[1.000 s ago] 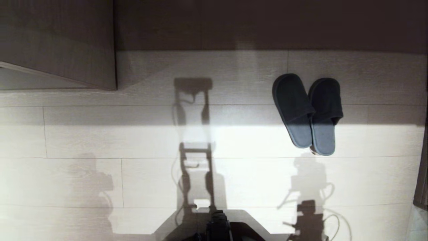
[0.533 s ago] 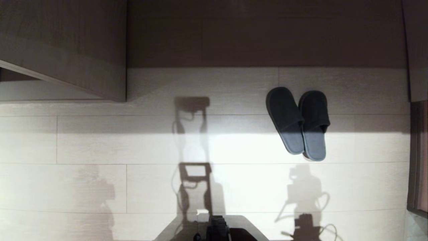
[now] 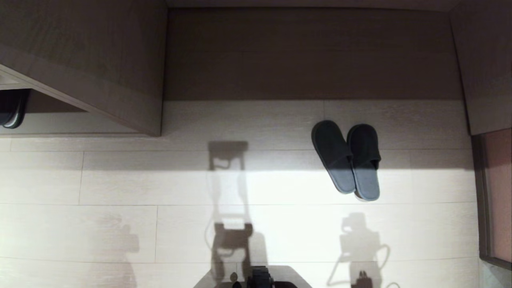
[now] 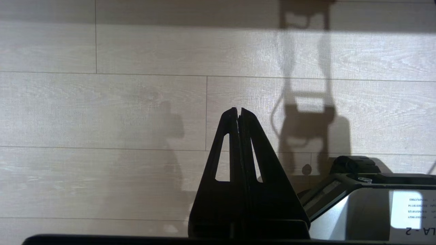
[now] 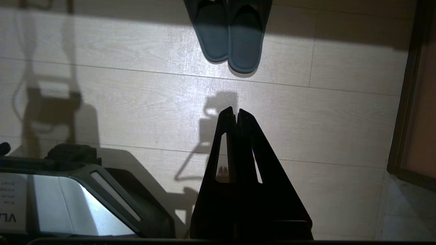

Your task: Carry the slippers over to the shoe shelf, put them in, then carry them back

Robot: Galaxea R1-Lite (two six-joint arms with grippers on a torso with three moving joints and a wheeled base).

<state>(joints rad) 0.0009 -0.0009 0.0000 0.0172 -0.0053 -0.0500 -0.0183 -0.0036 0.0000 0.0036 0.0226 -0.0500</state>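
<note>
1. The right gripper [image 5: 235, 114] hangs over bare floor [image 5: 306, 129], its fingers pressed together on nothing.
2. The left gripper [image 4: 238, 112] is likewise closed and empty, parked over floor beside the robot's base [image 4: 361, 190].
3. Ahead of the right gripper, well apart, the slippers [image 3: 347, 159] lie flat on the floor, side by side and touching, heels toward the claw.
4. They look light, soft and floppy; a pinch on one sole edge would likely let it droop.
5. The wide fabric toe bands, or both adjoining inner edges together, seem the best hold.
6. The shoe shelf [image 3: 100, 92] stands far off to the left.
</note>
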